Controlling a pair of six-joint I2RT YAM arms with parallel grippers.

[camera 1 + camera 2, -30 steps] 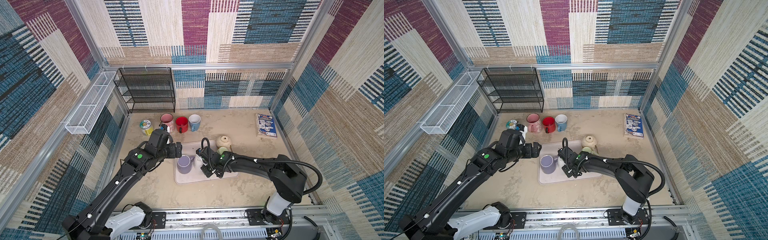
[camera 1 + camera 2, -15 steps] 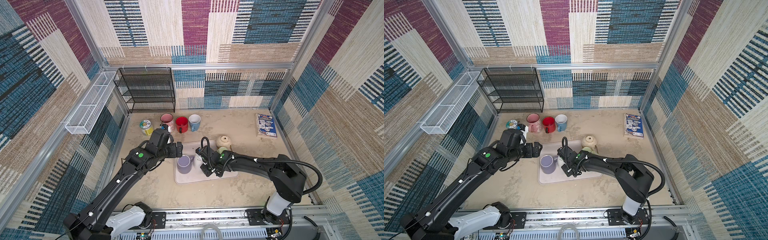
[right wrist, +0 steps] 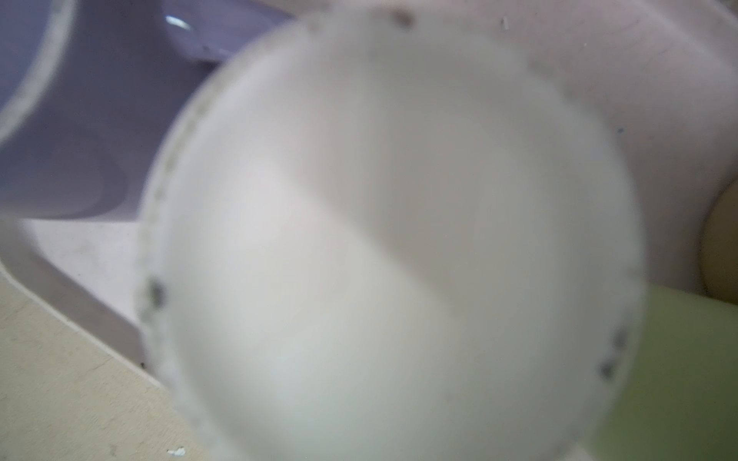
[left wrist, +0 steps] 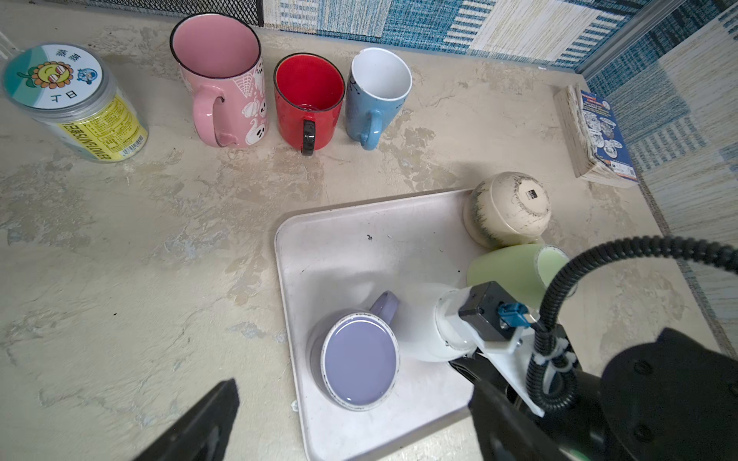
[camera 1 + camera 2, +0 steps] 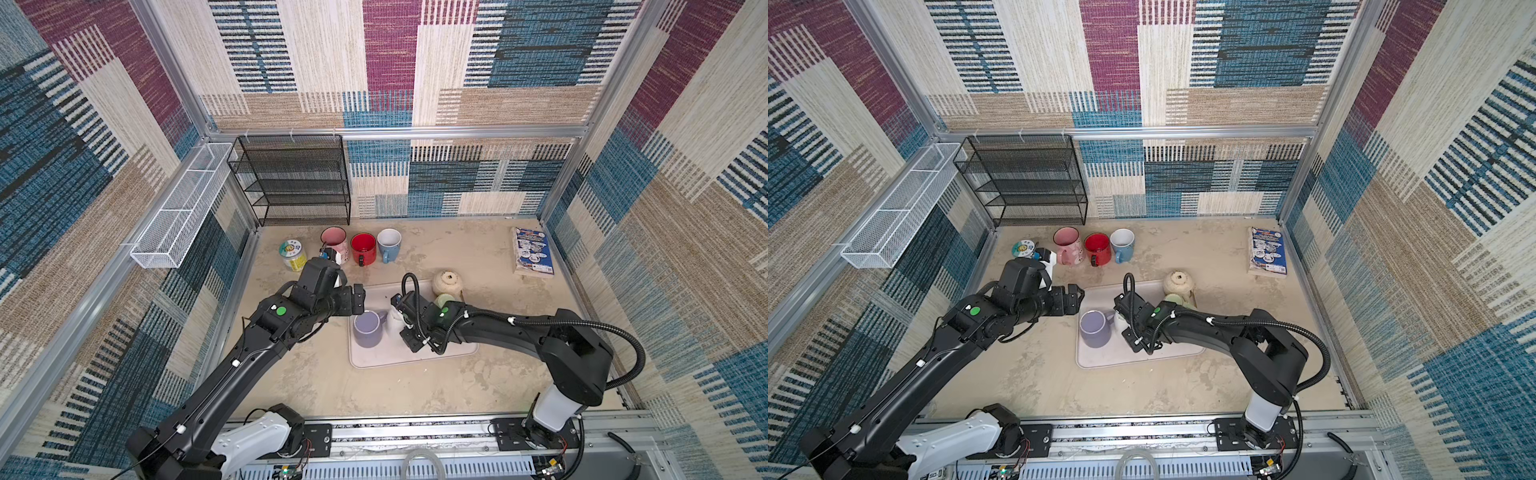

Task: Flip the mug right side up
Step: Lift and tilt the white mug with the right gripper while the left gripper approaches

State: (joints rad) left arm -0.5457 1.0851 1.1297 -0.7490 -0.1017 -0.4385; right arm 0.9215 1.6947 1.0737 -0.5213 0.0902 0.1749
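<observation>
Left wrist view: fingers (image 4: 215, 415) of the left gripper (image 4: 353, 393) stand wide apart and empty, near the inverted lavender mug (image 4: 359, 361). The right gripper (image 5: 400, 329) is at the white mug (image 4: 419, 331), which sits base-up on the tray (image 4: 359, 239). Its fingertips are hidden, so grip cannot be determined. Judged: glazed ceramic, rigid, slippery, chippable; hold by wall or handle. The white mug's handle is not visible.

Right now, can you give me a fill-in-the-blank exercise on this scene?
The mug between the pink mug and the blue mug is ___.
The lavender mug sits on the ___.
The left claw is ___.
Missing words: red; tray; open.
</observation>
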